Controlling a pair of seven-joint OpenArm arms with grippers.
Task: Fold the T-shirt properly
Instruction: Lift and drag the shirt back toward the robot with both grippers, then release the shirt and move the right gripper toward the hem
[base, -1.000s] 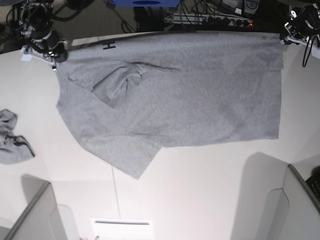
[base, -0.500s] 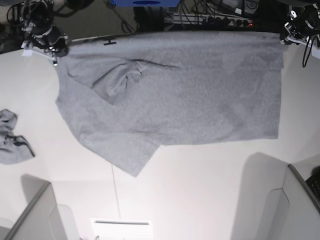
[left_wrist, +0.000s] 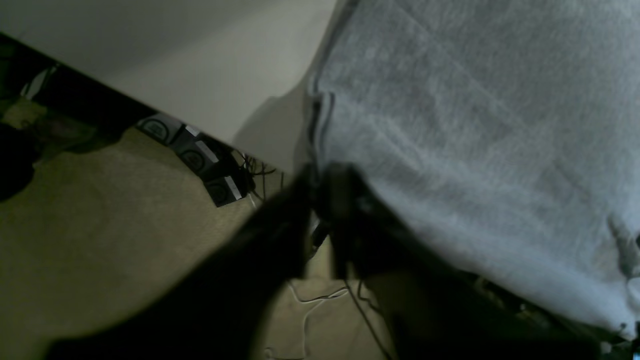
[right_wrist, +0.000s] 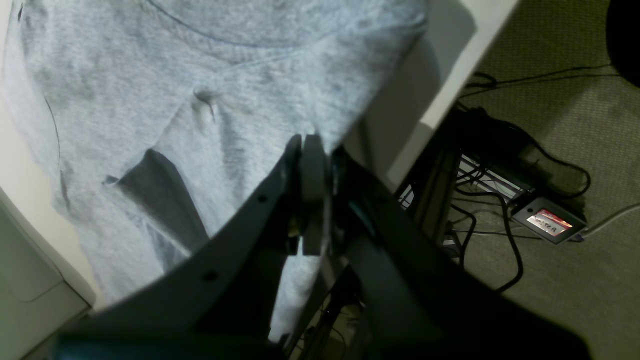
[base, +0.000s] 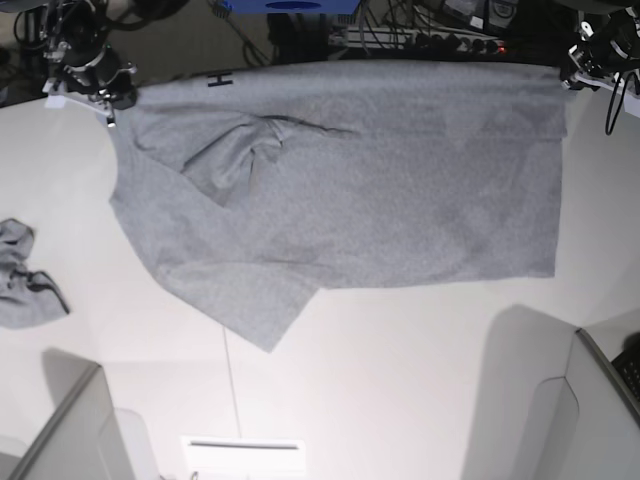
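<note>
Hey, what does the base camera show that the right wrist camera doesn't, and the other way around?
Only the base view shows the whole T-shirt spread on the table, the left gripper at its far corner, and a small grey cloth. Only the right wrist view shows the right gripper up close, shut on the shirt's edge, plus floor cables. Both show the grey shirt and white table.

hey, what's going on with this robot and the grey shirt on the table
A two-armed robot is folding a grey T-shirt spread across a white table. The right tool is clamped on the shirt's edge at a far corner of the table. The left tool sits at the other far corner, gripping the shirt's edge. One sleeve is bunched on top. A small grey cloth lies apart, untouched.
</note>
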